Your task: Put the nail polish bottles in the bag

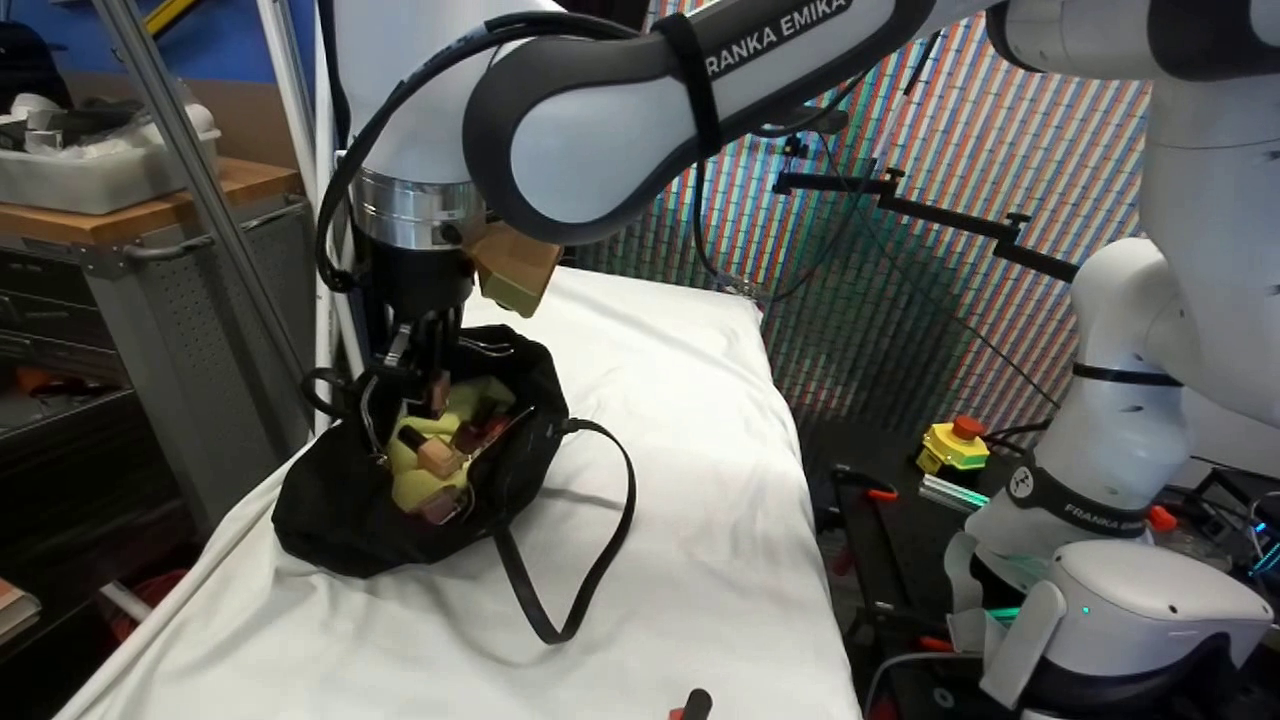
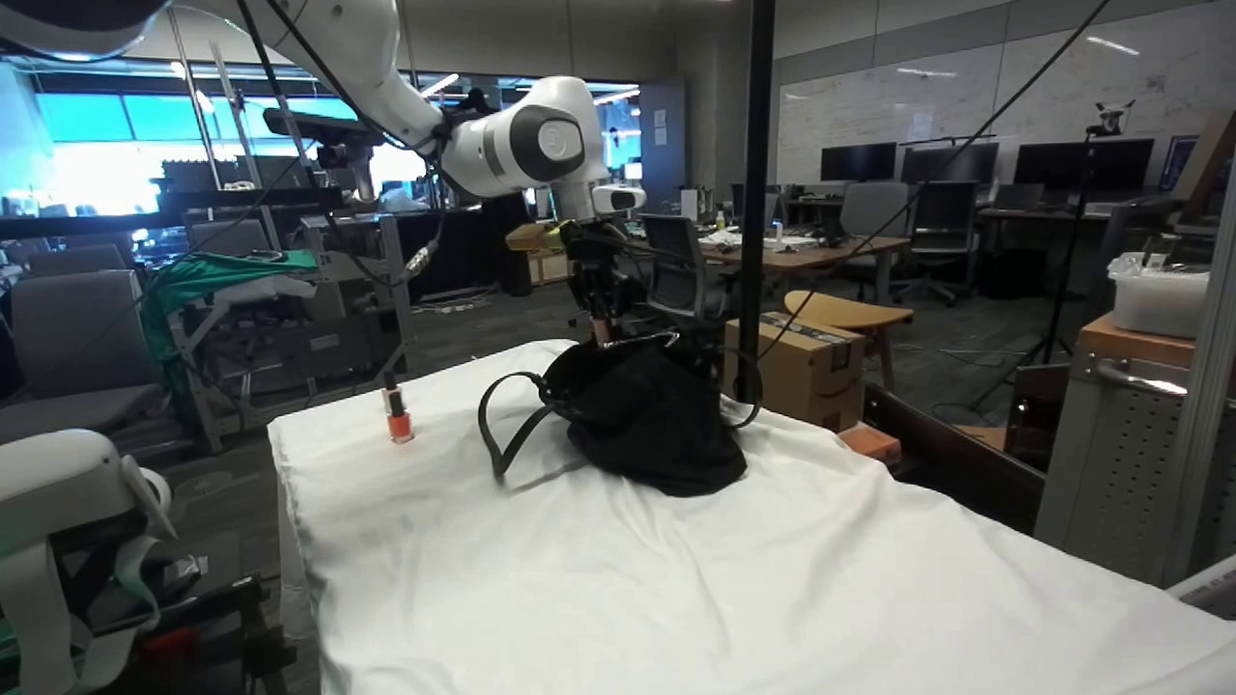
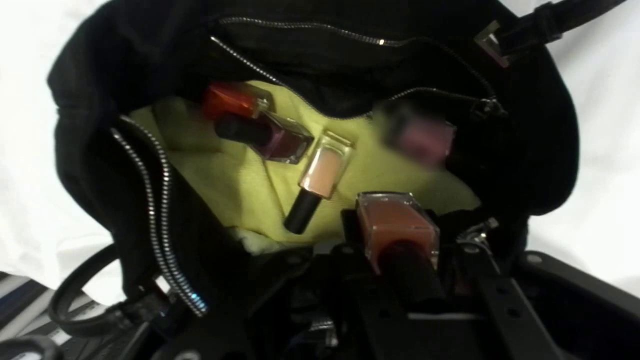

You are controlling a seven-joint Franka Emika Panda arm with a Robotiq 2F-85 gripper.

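We find the claw (image 3: 400, 235) closed on a terracotta nail polish bottle (image 3: 396, 220), its dark cap toward the claw's base and its body pointing down at the open mouth of the black handbag (image 2: 657, 425). Whether this bottle touches the bag we cannot tell. The handbag lies on the cloth-covered table (image 1: 700, 500), near the edge beside the grey tool cabinet (image 1: 205, 380), with one loop strap (image 1: 599, 572) arcing out over the table. Inside, against the yellow-green lining (image 3: 215, 187), we make out four bottles: an orange-red bottle (image 3: 227, 102), a maroon bottle (image 3: 287, 144) overlapping it in the wrist view, a peach bottle (image 3: 322, 172) just beside the maroon one, and a mauve bottle (image 3: 425, 137), partly blurred, apart from the other three. In an exterior view we record a red bottle (image 2: 400, 426) upright on the table, near the far edge and toward the left corner; whether another stands directly behind it we cannot tell.
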